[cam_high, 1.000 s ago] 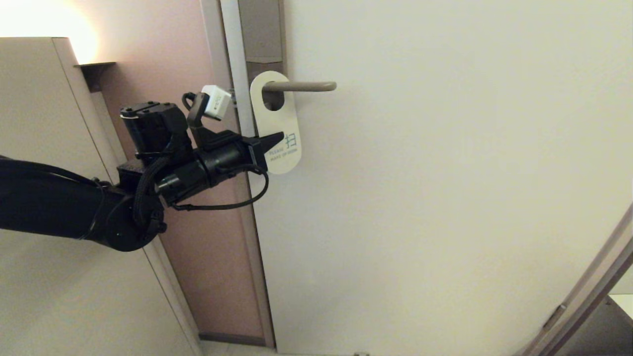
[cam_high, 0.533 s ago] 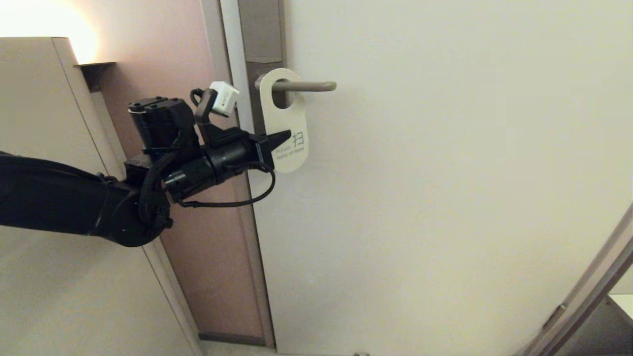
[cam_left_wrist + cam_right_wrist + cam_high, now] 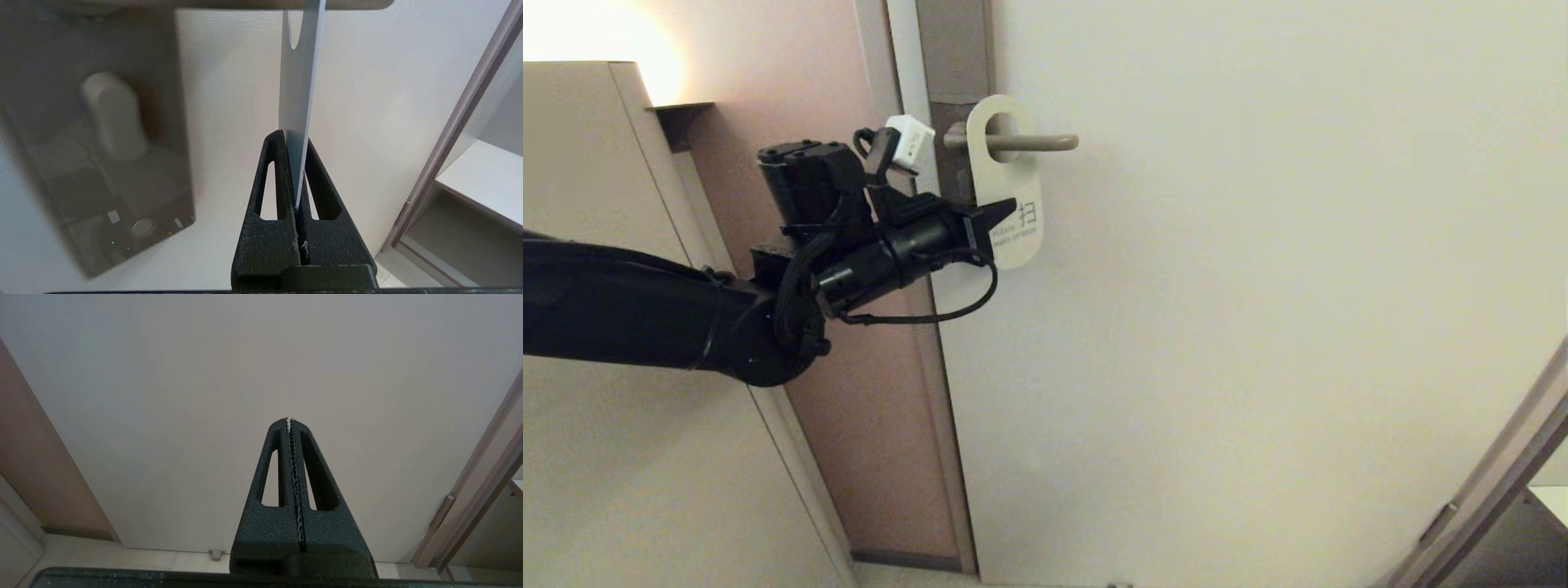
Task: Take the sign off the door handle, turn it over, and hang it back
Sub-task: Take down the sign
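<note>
Sign [image 3: 1011, 214] in the grip of the left pincer [image 3: 1005, 216], its round hole threaded over the door handle [image 3: 1021, 142] partway along the lever, between the tall lock plate [image 3: 956, 139] and the rounded tip. The pincer's fingers are clamped narrowly on the hanger's lower end, seen edge-on in the left wrist view, where the thin card [image 3: 300, 102] rises from between the fingers to the lever at the frame's edge. The face turned toward the head camera is the white one, with blue lettering. The hole's upper rim stands above the lever rather than resting on it, so the card is borne by the pincer and not by the handle. Whether this is the lift-off or the re-hanging cannot be settled from this moment alone; if the white face is the flipped side, only lowering the card and letting go remain. If not, the slide off the tip, the turn-over and the return are all to come. The right pincer [image 3: 289, 420] points at the bare door [image 3: 261, 375], fingers pressed together on nothing, out of the head camera's sight.
</note>
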### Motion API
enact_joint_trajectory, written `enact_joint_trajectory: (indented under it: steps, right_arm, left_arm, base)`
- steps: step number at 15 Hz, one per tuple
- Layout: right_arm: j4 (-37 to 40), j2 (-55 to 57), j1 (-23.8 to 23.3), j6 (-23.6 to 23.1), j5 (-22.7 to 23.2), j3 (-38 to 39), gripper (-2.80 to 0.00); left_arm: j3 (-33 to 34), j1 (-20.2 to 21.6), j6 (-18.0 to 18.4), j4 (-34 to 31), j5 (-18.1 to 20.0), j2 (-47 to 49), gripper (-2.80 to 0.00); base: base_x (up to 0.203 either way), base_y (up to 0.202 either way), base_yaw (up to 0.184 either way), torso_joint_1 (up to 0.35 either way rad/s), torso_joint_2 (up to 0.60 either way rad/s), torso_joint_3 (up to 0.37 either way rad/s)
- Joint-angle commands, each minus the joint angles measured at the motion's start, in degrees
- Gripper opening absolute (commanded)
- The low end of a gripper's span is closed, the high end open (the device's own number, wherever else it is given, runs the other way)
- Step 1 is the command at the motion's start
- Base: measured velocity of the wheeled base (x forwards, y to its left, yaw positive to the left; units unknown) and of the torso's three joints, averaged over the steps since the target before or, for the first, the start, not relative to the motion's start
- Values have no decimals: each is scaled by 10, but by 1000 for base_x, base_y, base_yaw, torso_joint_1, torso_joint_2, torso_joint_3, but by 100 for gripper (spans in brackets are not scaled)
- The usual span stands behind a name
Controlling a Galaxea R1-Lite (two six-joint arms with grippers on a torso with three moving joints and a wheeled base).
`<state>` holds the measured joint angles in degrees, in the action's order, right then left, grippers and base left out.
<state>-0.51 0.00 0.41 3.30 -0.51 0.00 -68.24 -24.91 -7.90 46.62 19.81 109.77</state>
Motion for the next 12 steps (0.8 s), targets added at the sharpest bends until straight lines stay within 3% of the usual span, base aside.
enact_joint_trajectory:
  steps: [1,5,12]
  right_arm:
    - [0,0,0,0,1,0,-280]
    - [0,1,0,0,0,0,-280]
    - [0,0,0,0,0,0,-280]
  left_arm:
    - [-16,-10,0,-1,0,14,-280]
    - [-37,-38,6,-15,-28,32,-280]
    - [-40,-50,6,-16,-28,32,-280]
  base:
    - [0,0,0,0,0,0]
    - [0,0,0,0,0,0]
    - [0,0,0,0,0,0]
